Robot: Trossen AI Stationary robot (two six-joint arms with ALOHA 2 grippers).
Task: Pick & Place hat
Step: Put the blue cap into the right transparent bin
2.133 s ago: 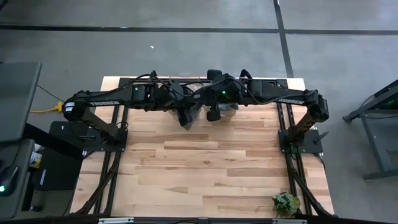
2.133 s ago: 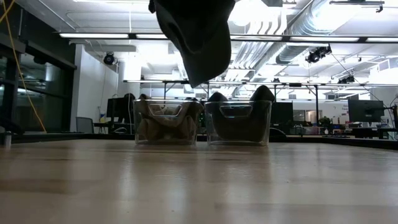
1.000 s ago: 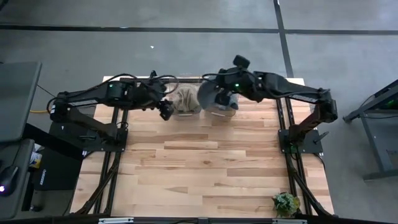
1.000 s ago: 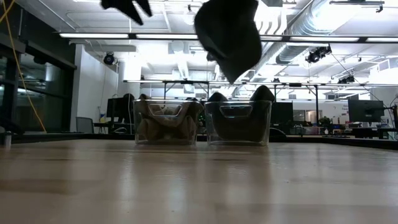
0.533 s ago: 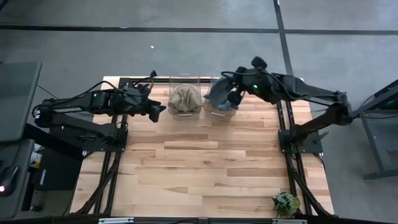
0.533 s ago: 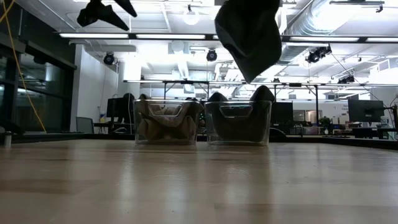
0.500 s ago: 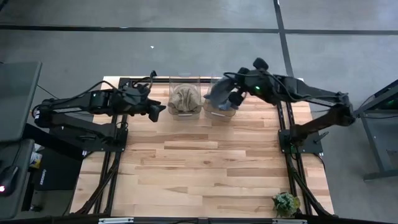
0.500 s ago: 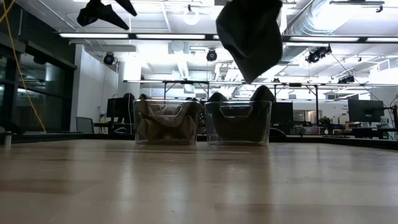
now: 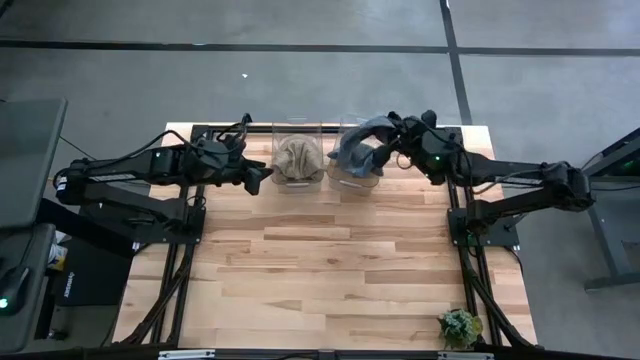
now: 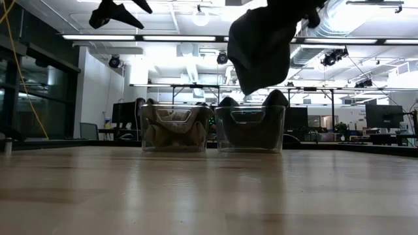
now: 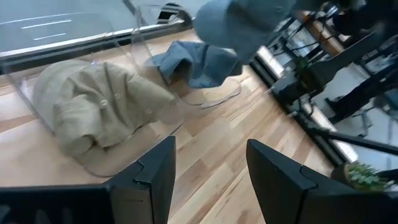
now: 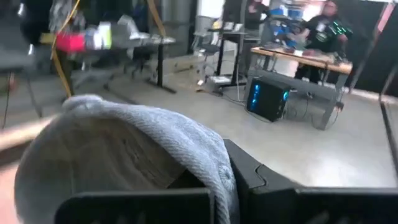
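Observation:
A blue-grey cloth hat (image 9: pixel 355 150) hangs from my right gripper (image 9: pixel 388 156), high above the right one of two clear bins (image 10: pixel 250 128) at the table's far edge; it also shows in the low view (image 10: pixel 260 46). That bin holds another blue-grey hat (image 11: pixel 199 62). The left bin (image 10: pixel 175 128) holds tan hats (image 9: pixel 298 160). My left gripper (image 9: pixel 258 180) is open and empty, raised to the left of the left bin; it shows in the low view too (image 10: pixel 121 12). My right gripper pinches the hat at its rim (image 12: pixel 211 163) between its two fingers (image 12: pixel 261 177). It comes at it from the table's right side. The hat hangs slack below the fingers, lifted clear above the right bin.
The two bins stand side by side at the middle of the far edge. A small green plant (image 9: pixel 460 326) sits at the near right corner. Bare wooden table (image 9: pixel 320 270) lies in front of the bins.
My right gripper has carried the hat toward the table's right edge, from between the bins to above the right bin, and has turned at the wrist; the hat stays hanging clear. My left gripper has drawn a little toward the left edge and opened partway.

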